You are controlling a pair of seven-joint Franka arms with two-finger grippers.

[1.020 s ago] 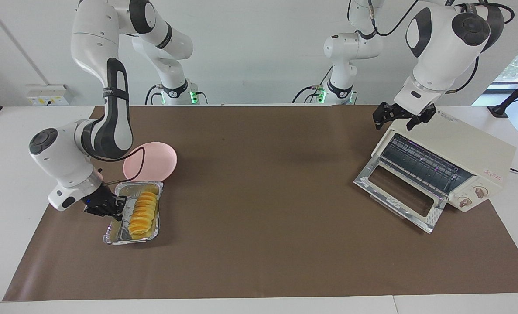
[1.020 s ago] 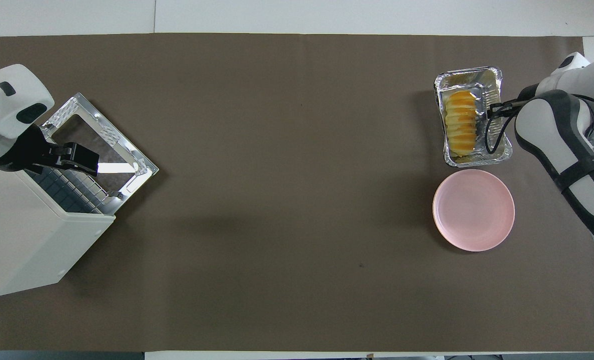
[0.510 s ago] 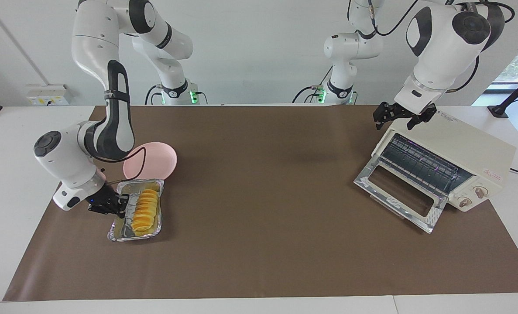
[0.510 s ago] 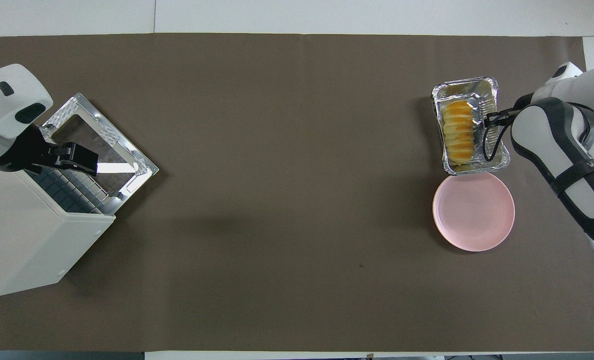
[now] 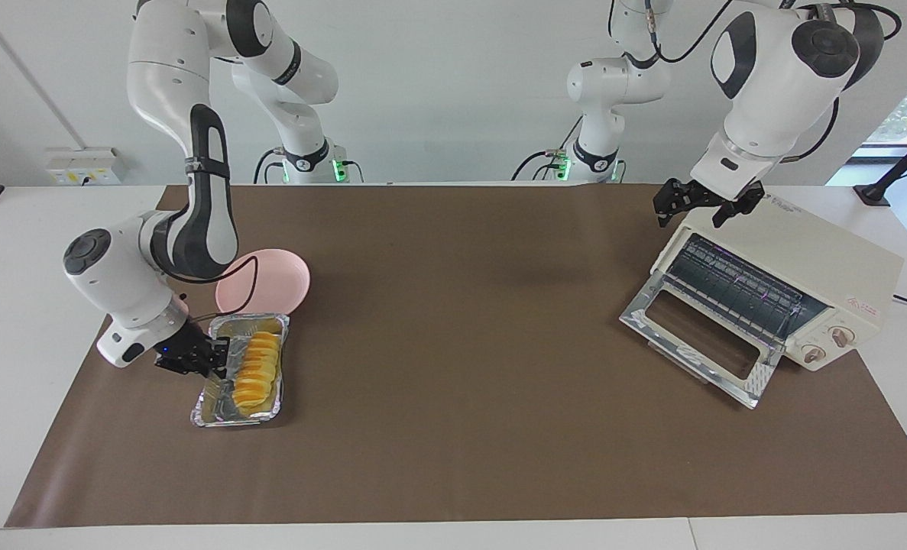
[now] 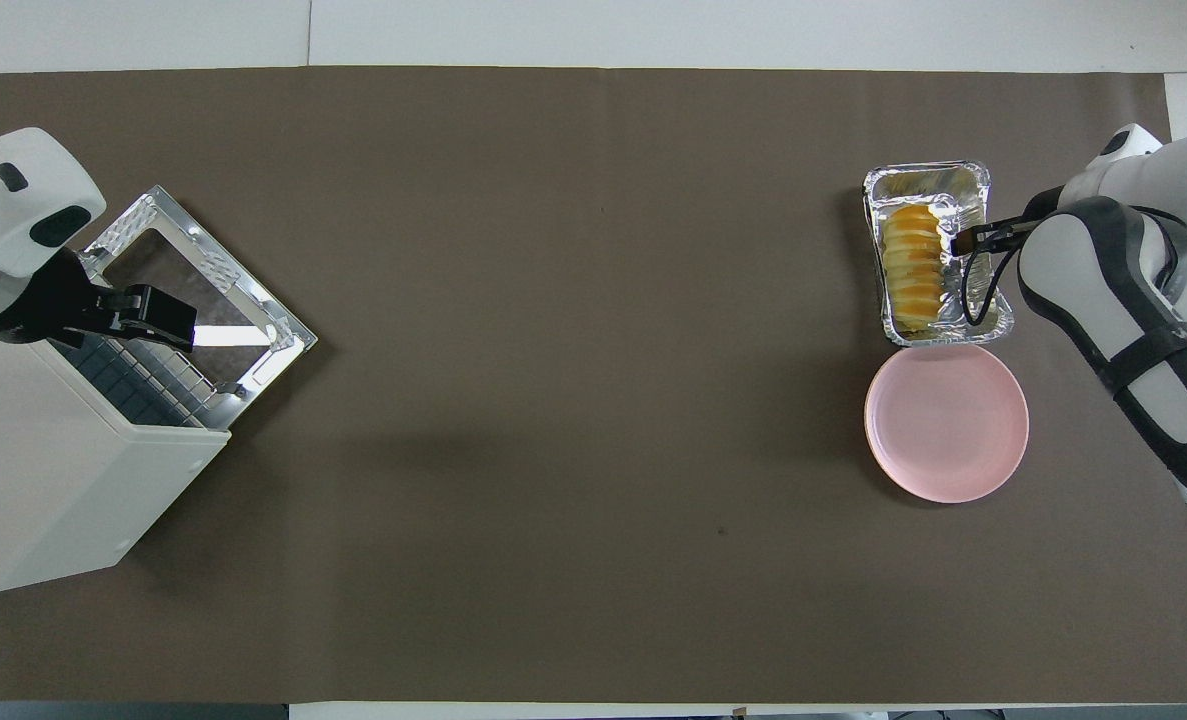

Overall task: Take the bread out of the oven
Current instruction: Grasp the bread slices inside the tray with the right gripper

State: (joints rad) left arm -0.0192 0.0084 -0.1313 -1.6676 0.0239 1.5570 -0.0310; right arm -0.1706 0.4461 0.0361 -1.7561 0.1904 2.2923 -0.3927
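The bread (image 5: 256, 370) lies in a silver foil tray (image 5: 231, 418) at the right arm's end of the table; in the overhead view the bread (image 6: 913, 270) lies along one long side of the tray (image 6: 928, 172). My right gripper (image 5: 216, 360) is opening at the tray's rim beside the bread and shows in the overhead view (image 6: 958, 241). The cream-white oven (image 5: 804, 260) stands at the left arm's end, its glass door (image 5: 698, 336) dropped open and its wire rack bare. My left gripper (image 5: 696, 208) is open and empty, held still over the oven's top front corner (image 6: 168, 322).
A round pink plate (image 6: 946, 420) lies just nearer to the robots than the tray, its edge at the tray's end; it also shows in the facing view (image 5: 273, 283). A brown mat (image 6: 573, 400) covers the table. The oven's open door (image 6: 193, 270) juts out over the mat.
My right gripper has dragged the foil tray with the bread nearer to the robots, up to the pink plate's edge. The left arm and the oven have not moved.
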